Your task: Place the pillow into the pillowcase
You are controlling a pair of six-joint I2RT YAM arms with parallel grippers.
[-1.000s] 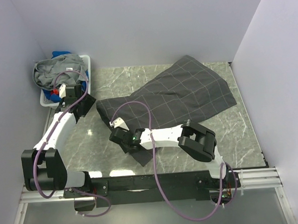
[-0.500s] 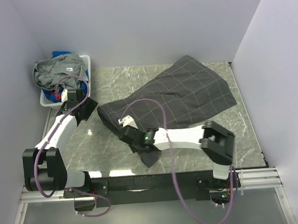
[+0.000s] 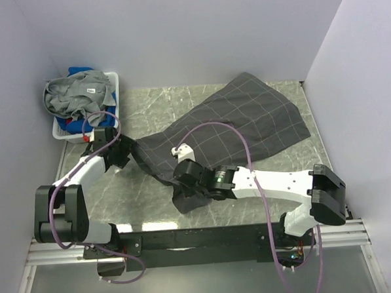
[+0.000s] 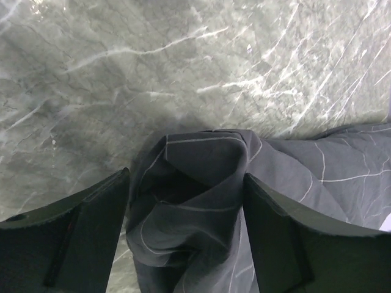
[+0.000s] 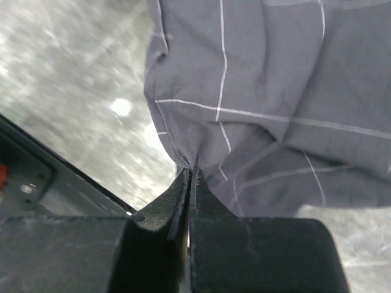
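The pillowcase (image 3: 246, 117), dark charcoal with thin light grid lines, lies across the marble table from the far right toward the near left. My left gripper (image 3: 125, 153) is at its left corner. In the left wrist view it (image 4: 186, 204) stands open, with bunched pillowcase (image 4: 201, 177) cloth between the two fingers (image 4: 91, 232). My right gripper (image 3: 179, 187) is at the near corner. In the right wrist view it (image 5: 192, 174) is shut on a pinched fold of the pillowcase (image 5: 275, 91). The pillow is out of view.
A white basket (image 3: 113, 78) heaped with grey and blue clothes stands at the far left corner. Walls close the table in on the left, back and right. The black rail (image 3: 207, 238) with the arm bases runs along the near edge.
My right gripper has shut on the pillowcase's near corner and shifted right with it. My left gripper has come down from beside the basket to the left corner and opened wider.
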